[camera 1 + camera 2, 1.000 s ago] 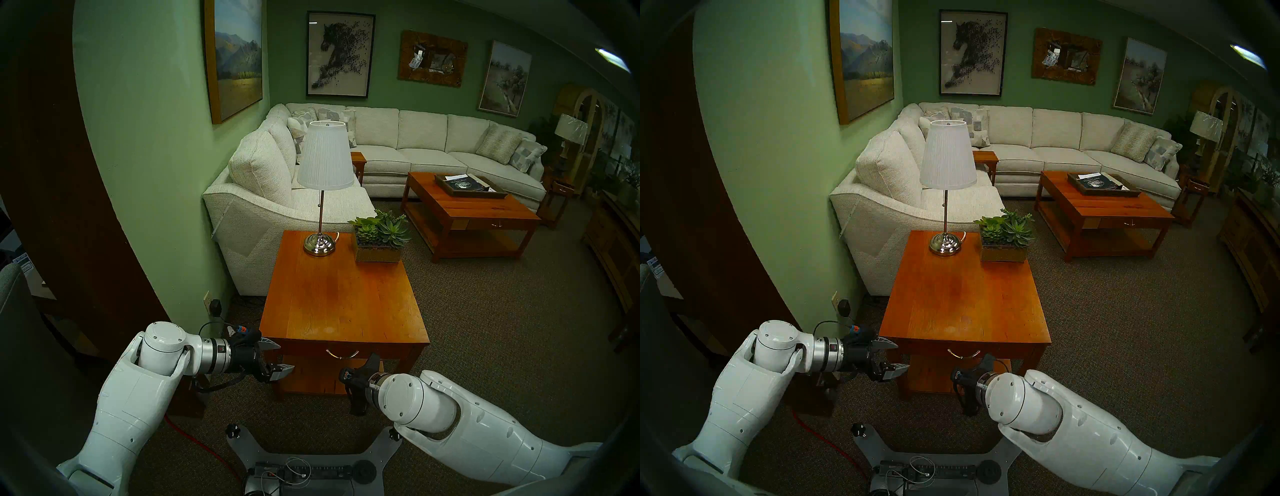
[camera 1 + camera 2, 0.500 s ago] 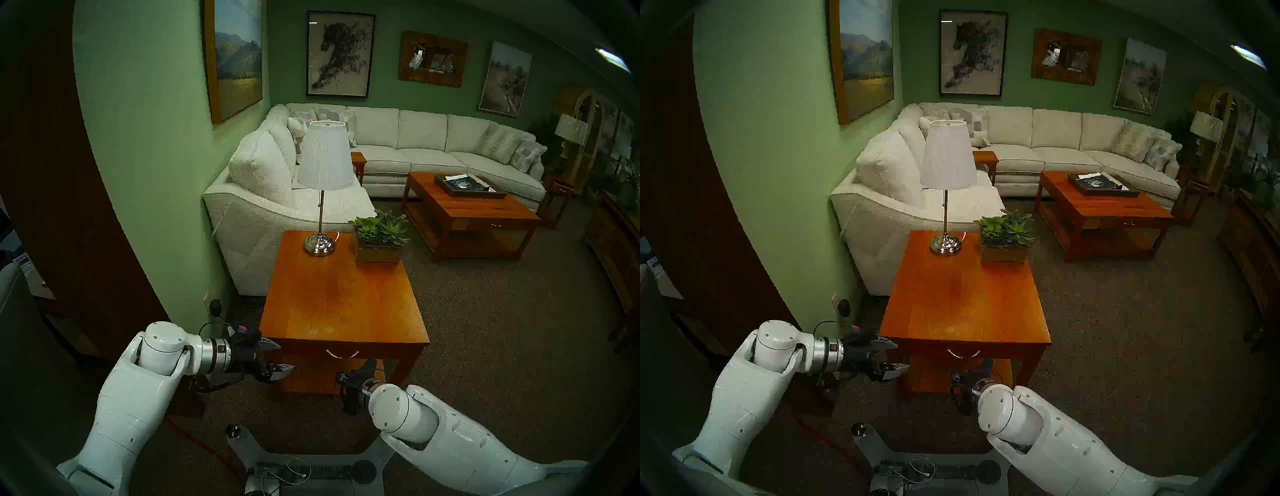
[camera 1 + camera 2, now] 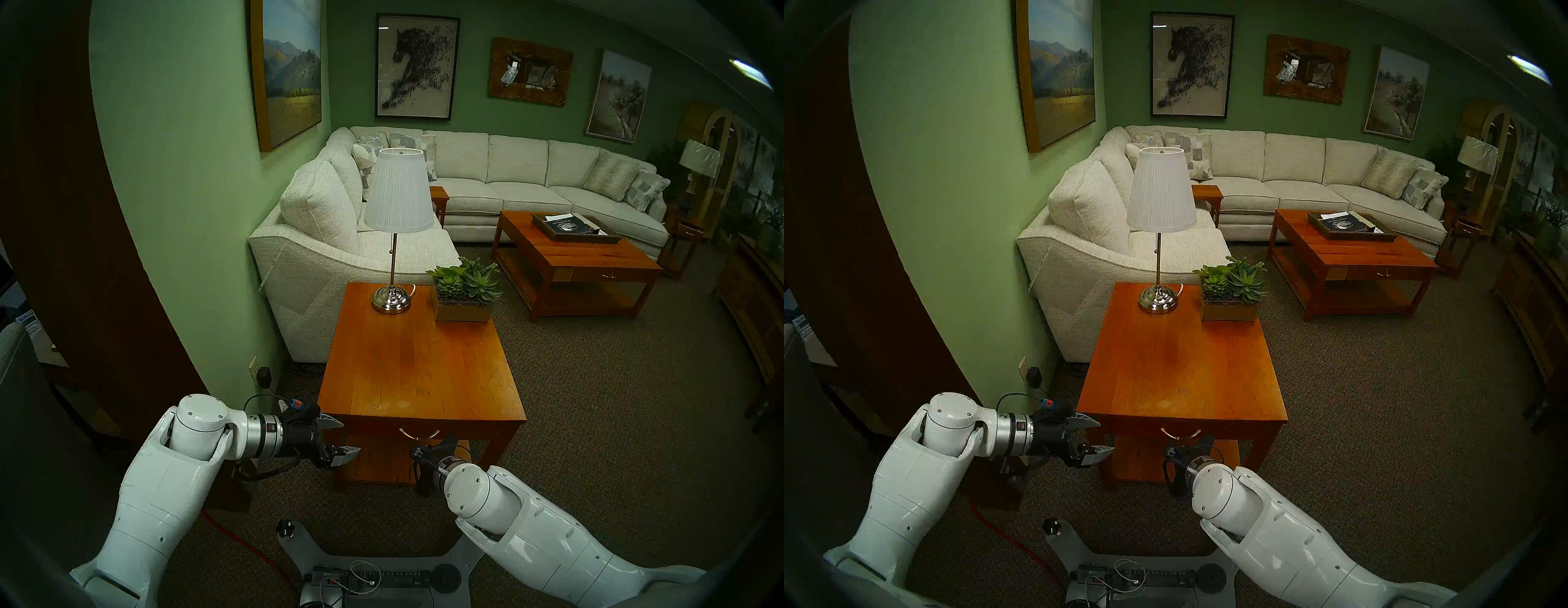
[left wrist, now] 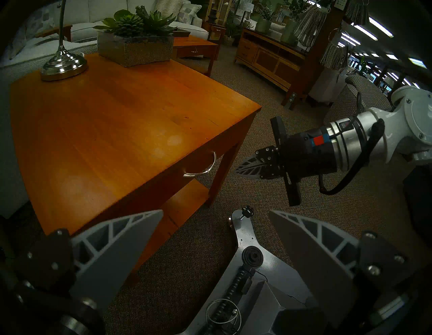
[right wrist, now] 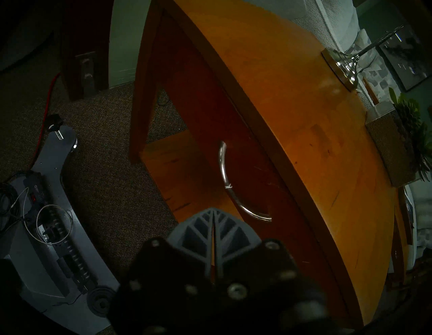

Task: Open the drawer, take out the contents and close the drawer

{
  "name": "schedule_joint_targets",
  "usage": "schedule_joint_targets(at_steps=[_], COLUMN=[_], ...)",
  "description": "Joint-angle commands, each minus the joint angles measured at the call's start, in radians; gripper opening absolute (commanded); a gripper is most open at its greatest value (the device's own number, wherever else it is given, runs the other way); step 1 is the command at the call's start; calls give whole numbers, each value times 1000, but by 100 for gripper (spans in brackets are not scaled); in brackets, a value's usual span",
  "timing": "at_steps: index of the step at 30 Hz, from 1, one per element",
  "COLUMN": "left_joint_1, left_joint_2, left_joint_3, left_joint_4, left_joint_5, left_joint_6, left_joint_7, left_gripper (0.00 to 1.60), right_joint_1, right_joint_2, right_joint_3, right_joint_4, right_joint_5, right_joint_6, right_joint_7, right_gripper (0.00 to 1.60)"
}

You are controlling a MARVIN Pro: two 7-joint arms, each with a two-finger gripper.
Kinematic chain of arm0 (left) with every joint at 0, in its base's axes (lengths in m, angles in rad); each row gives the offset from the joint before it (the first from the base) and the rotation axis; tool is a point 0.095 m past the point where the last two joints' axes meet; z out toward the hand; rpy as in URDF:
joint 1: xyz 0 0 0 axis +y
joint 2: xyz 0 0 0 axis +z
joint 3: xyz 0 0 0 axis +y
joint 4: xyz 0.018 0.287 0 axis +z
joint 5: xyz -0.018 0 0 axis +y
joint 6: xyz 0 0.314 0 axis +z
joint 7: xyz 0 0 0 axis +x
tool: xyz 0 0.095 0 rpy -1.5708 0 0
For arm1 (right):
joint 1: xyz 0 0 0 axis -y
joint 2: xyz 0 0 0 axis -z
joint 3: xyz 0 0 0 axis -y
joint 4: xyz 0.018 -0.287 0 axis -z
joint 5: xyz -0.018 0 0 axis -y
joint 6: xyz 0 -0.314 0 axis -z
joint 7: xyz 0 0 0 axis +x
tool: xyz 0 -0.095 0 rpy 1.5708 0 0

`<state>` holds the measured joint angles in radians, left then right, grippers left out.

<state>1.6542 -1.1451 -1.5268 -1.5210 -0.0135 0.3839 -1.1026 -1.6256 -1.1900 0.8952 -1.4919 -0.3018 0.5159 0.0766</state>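
Observation:
The drawer (image 3: 460, 428) sits shut in the front of the orange-brown end table (image 3: 420, 373), its curved silver handle (image 3: 419, 434) (image 5: 225, 177) centred on it. The contents are hidden. My right gripper (image 5: 213, 209) (image 4: 239, 170) is shut and empty, its tips a short way in front of the handle's right end and slightly below it, not touching it. Off the table's front left corner, my left gripper (image 3: 345, 437) (image 4: 215, 211) is open, holds nothing and points to the right.
A lamp (image 3: 392, 297) and a succulent planter (image 3: 464, 305) stand at the back of the table top. A lower shelf (image 3: 382, 463) lies under the drawer. The sofa (image 3: 322, 263) and green wall close in the left. My base (image 3: 373, 569) is just below the arms.
My right arm has swung to the left and carried its shut gripper a little closer to the drawer handle. The left arm and the drawer have not moved.

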Motion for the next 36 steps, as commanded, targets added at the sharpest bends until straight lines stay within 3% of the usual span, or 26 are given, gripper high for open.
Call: schedule_joint_targets(at_steps=[1,18,36], left_joint_1=[-22,-22,-22], left_joint_2=[1,1,0], left_joint_3=[-8,-9,-10], left_joint_4=[-20,-20,-20], left_joint_5=[-6,-5,-4], left_joint_6=[0,0,0], left_joint_7=[-4,-5,-6], left_gripper=[160,160,160], right_joint_1=[53,137,210], right_joint_2=[-54,-128,-176], right_joint_3=[29,80,78], right_joint_4=[14,172,300], right_joint_5=[3,80,100], right_joint_6=[-36,-63,-117], right_joint_7=[-47,-8,-2], right_gripper=[0,0,0])
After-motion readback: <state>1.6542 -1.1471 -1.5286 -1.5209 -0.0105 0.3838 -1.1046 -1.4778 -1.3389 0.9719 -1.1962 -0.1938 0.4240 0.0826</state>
